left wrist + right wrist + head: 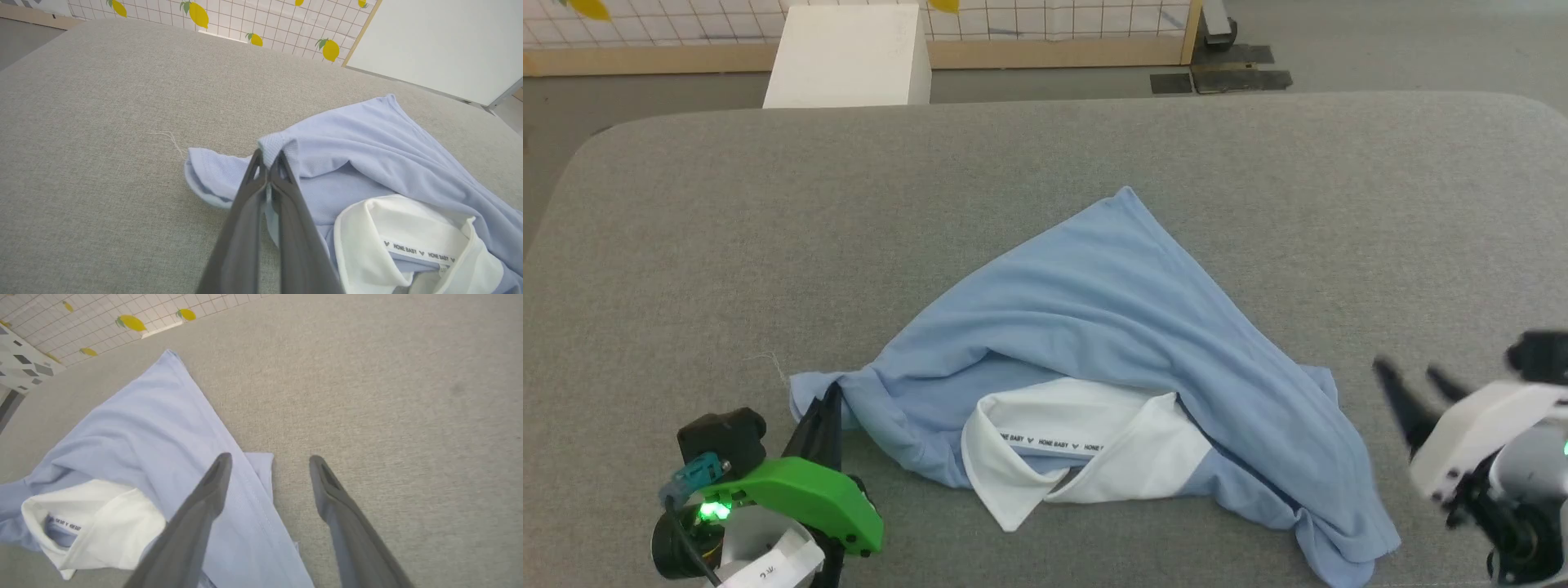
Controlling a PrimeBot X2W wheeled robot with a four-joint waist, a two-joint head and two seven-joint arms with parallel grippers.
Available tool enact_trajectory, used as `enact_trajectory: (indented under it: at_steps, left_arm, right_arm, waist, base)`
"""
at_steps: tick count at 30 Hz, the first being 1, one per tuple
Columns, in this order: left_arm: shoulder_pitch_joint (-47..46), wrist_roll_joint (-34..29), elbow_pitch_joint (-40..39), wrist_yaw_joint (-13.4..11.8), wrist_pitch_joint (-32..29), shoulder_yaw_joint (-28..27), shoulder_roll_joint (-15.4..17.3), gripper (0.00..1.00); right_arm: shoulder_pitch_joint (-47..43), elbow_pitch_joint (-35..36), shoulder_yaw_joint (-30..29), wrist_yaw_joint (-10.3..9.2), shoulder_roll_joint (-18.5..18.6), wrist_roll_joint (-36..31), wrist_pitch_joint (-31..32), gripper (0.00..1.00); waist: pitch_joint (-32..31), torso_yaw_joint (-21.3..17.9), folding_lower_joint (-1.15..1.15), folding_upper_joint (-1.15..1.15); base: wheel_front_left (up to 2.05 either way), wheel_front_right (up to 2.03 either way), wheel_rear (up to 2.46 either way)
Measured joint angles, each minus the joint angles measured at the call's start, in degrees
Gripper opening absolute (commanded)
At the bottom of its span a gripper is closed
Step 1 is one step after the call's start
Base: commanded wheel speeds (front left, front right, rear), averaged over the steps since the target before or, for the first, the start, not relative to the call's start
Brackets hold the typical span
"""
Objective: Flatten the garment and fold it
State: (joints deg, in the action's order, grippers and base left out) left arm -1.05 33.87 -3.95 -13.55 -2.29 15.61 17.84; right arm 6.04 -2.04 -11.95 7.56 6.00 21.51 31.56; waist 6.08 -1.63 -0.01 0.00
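The garment [1111, 327], a light blue polo shirt, lies crumpled on the grey table, its white collar [1045, 445] turned toward me. My left gripper [821, 420] is shut on a fold of the garment [327, 163] at its left edge; in the left wrist view the blue cloth is pinched between the fingertips of the left gripper [268, 161]. My right gripper [1409, 380] hovers open at the right, apart from the cloth. In the right wrist view the right gripper [269, 461] stands with jaws wide over the garment's [143, 428] right edge, holding nothing.
The grey padded table [768, 245] has free room on all sides of the shirt. A white box [849, 57] stands beyond the far edge, in front of a tiled wall with lemon prints [200, 16]. A loose thread [171, 139] lies on the table near the left sleeve.
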Motion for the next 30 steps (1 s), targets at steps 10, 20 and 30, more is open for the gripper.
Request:
enact_trajectory:
  at_steps: [10,20,30]
  left_arm:
    - [-0.03,-0.01,-1.26,-0.20,-0.44,0.10,0.19,0.00]
    - [-5.72,-0.20,-1.78,0.51,-0.43,2.09,-0.77,0.00]
    - [-9.78,-0.20,-0.85,2.48,1.13,4.27,-3.33,0.00]
  right_arm:
    - [10.02,-1.30,2.85,0.00,1.90,1.13,-13.47,1.00]
    - [31.27,-14.66,12.40,0.00,4.59,-3.74,-9.65,1.00]
    - [49.77,-27.65,24.50,0.00,10.24,-12.04,13.04,1.00]
  waist:
    - [1.33,0.09,0.00,0.00]
    - [7.85,3.96,0.00,0.00]
    - [15.47,10.97,0.01,0.00]
  base:
    - [0.00,0.00,0.00]
    - [0.00,0.00,0.00]
    - [0.00,0.00,0.00]
